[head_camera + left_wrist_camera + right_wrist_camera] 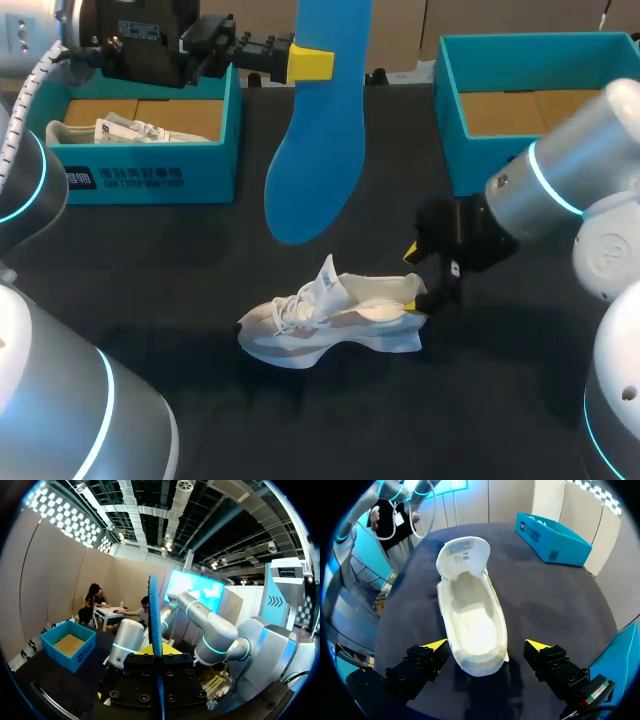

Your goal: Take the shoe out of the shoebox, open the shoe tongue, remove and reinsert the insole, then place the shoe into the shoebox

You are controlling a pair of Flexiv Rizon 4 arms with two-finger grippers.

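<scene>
A white shoe [330,318] lies on the dark table, its tongue [463,555] folded up and its inside bare. My right gripper [489,647] stands open around the heel [479,660], one finger on each side without touching. High above the table, my left gripper [300,62] is shut on the blue insole [320,130], which hangs down over the table. In the left wrist view the insole [154,615] shows edge-on, standing up from between the yellow tips [172,649].
A teal shoebox [150,140] with a second white shoe [130,130] in it stands at the back left. Another teal box [530,100], with a bare cardboard floor, stands at the back right, close behind my right arm.
</scene>
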